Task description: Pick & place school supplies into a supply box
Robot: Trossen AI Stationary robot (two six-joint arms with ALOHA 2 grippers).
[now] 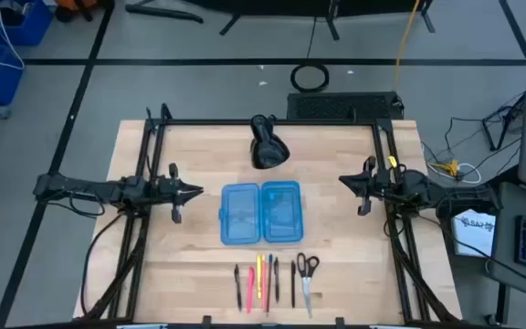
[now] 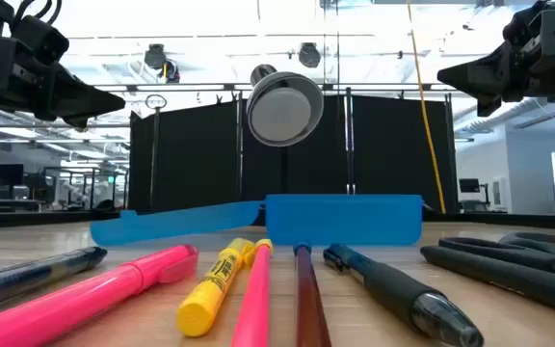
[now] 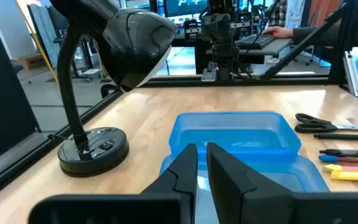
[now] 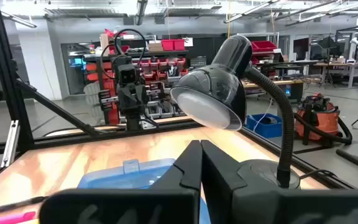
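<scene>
The translucent blue supply box [image 1: 260, 213] lies open in the middle of the table, the right half flat on the wood, the left half sloping up to the hinge; it also shows in the low view [image 2: 345, 220]. Several pens and pencils [image 1: 263, 281] lie side by side on the table near its near edge, with black-handled scissors [image 1: 307, 274] to their right. My left gripper [image 1: 196, 192] hovers slightly open left of the box, above the table. My right gripper [image 1: 343, 181] hovers shut to the box's right. Neither touches anything.
A black desk lamp [image 1: 268, 144] stands on its round base at the far side of the table, behind the box, its head bent over toward the box. Black frame rails run along the table's left, right and far edges. Bare wood lies between box and pens.
</scene>
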